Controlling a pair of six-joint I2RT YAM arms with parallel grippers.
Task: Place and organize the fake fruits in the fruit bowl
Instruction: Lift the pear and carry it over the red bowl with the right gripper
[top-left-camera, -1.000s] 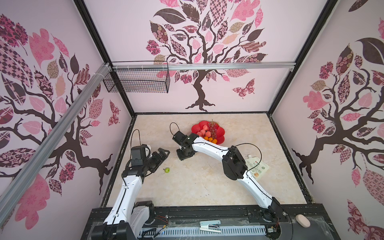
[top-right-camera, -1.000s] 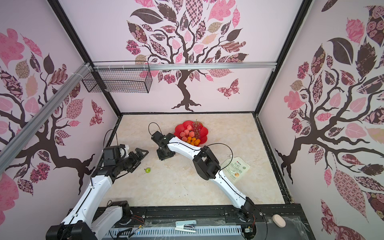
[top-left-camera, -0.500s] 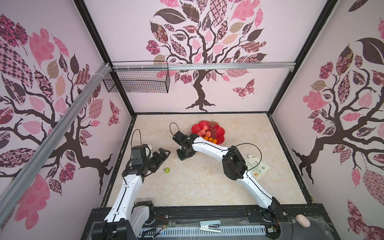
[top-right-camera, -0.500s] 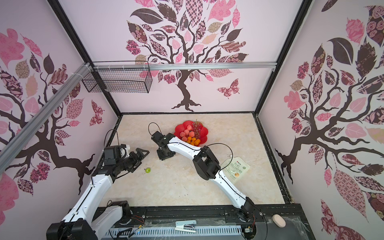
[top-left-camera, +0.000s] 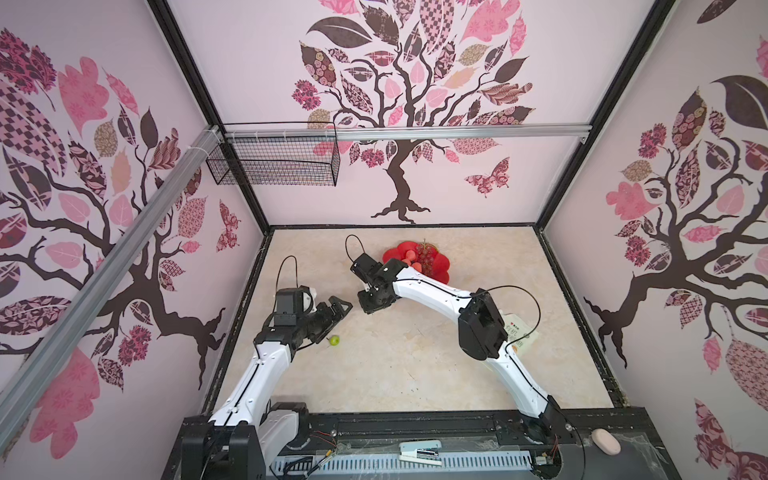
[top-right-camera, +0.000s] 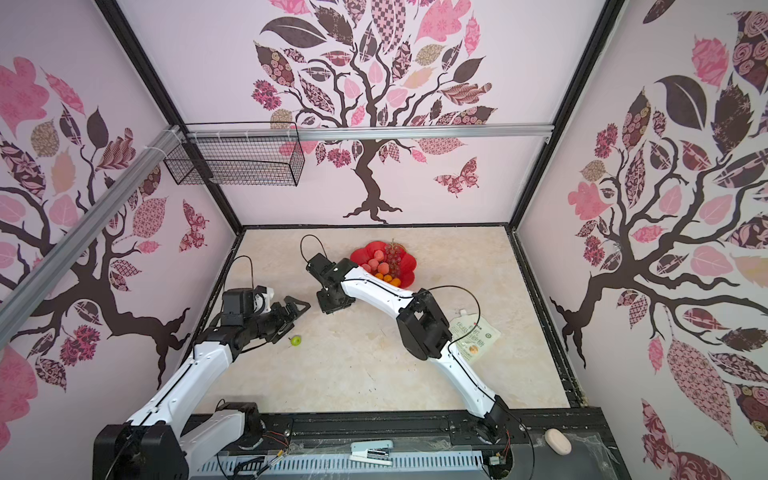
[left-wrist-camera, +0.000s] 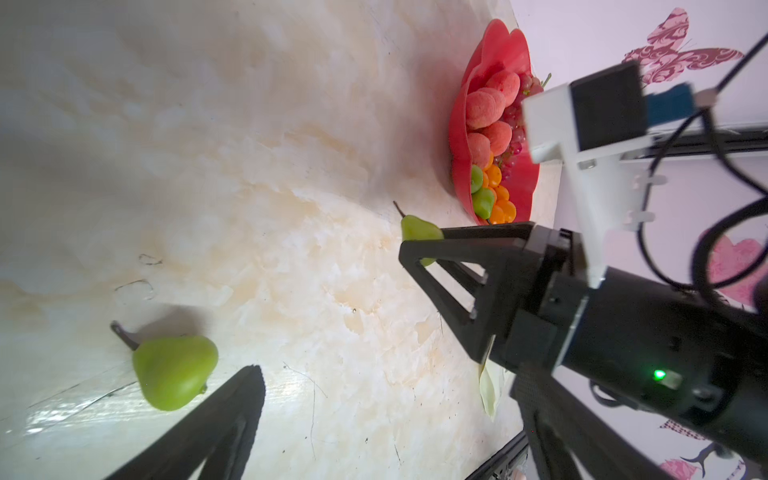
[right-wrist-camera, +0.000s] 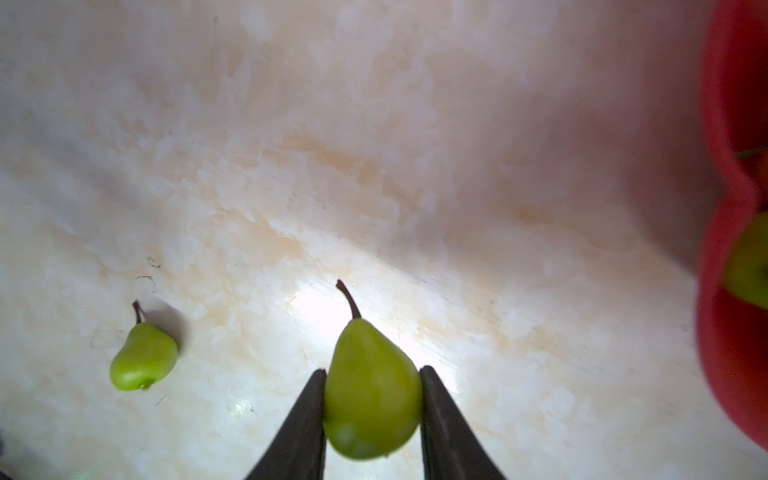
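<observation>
My right gripper (right-wrist-camera: 373, 370) is shut on a green pear (right-wrist-camera: 372, 395) and holds it just above the table, left of the fruit bowl (top-left-camera: 440, 266). In the left wrist view the same pear (left-wrist-camera: 419, 228) shows between the right gripper's (left-wrist-camera: 419, 243) fingers. The red bowl (top-right-camera: 409, 262) holds peaches (top-left-camera: 409, 257), a grape bunch (top-left-camera: 426, 257), oranges (top-right-camera: 384, 278) and green fruit (right-wrist-camera: 748, 270). A second green pear (top-left-camera: 334, 340) lies loose on the table. My left gripper (top-left-camera: 338, 309) hangs open just beside and above that pear (left-wrist-camera: 174, 372).
A cream printed pouch (top-left-camera: 517, 336) lies under the right arm's elbow. A black wire basket (top-left-camera: 274, 164) hangs on the back wall's rail. A stapler (top-left-camera: 419, 451) and a pink oval object (top-left-camera: 606, 440) sit on the front ledge.
</observation>
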